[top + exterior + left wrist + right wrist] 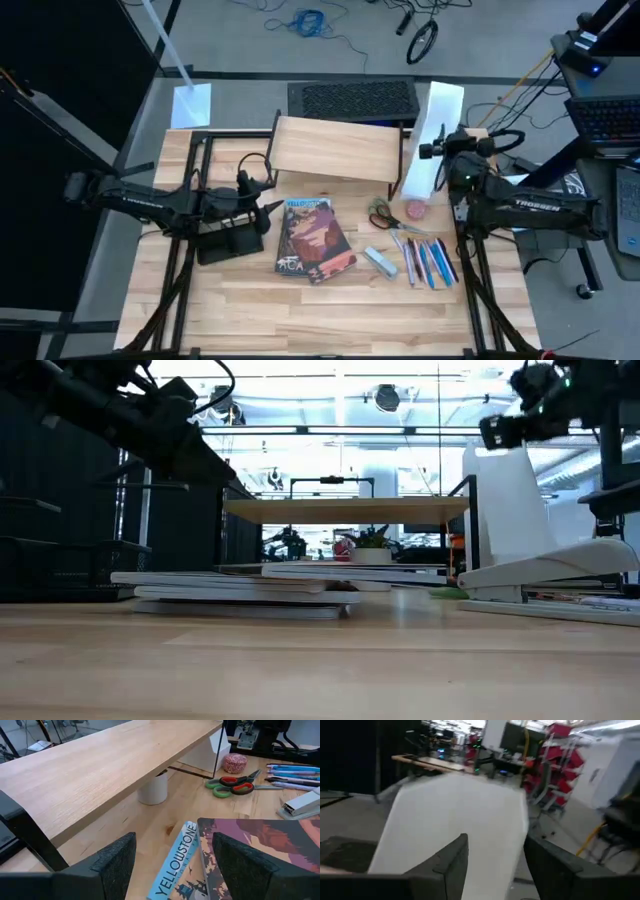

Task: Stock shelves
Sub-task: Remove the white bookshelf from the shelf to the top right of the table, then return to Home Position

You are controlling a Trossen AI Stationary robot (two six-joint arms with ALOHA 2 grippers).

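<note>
From above, we see the shelves (338, 148) at 12 o'clock on the table (330, 315). The books (314, 238) lie at centre, "TROSSEN" printed on the right arm. A white file box (432, 140) stands at the shelves' 3 o'clock; scissors (382, 215), a stapler (380, 261) and pens (428, 262) lie toward 4 o'clock. The left gripper (268, 207) hovers at the books' 9 o'clock, fingers spread, empty. The right gripper (432, 151) is at the box; we cannot tell its grip here.

Low down, the wooden top is behind the stacked books.

The left wrist reads "YELLOWSTONE" on a cover; a white cup (152, 789) stands beneath the shelf.

The right wrist shows spread fingers (451, 865) facing the white box.
</note>
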